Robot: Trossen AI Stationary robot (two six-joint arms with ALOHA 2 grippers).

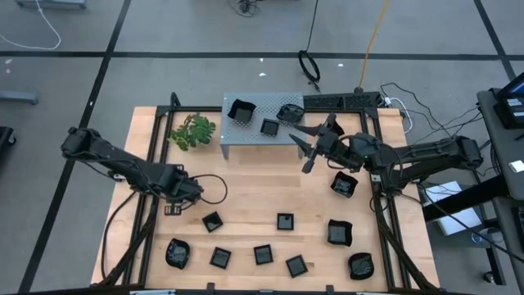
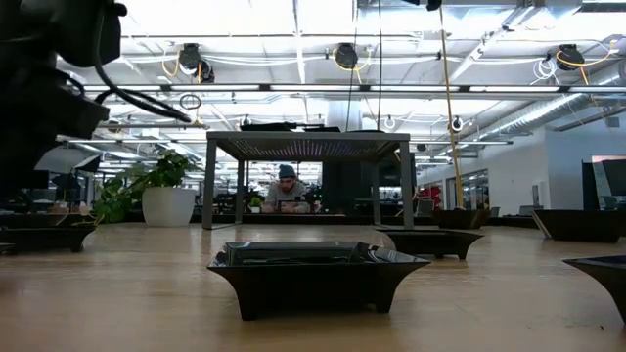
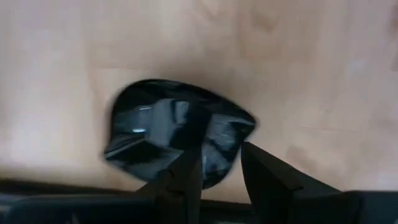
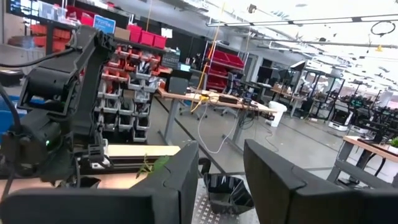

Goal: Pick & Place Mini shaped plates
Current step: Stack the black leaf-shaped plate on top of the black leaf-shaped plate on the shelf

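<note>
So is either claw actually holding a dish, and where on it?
Left gripper has its fingers astride a plate's rim; a closed hold can't be told. Right gripper: open, empty.

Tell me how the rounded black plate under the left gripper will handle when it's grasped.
The rounded black plate looks glossy, with bright reflections, so the left gripper may slip on it. It appears rigid, likely keeping its shape. Its raised rim probably offers an edge to pinch, though a one-sided grip could tilt it.

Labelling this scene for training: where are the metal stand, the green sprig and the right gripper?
Stand (image 1: pixel 254 135): high view, bare perforated top.
Sprig (image 1: pixel 192 131): high view, middle of the leaves.
Right gripper (image 1: pixel 301 147): high view, midway between its open fingertips.
</note>
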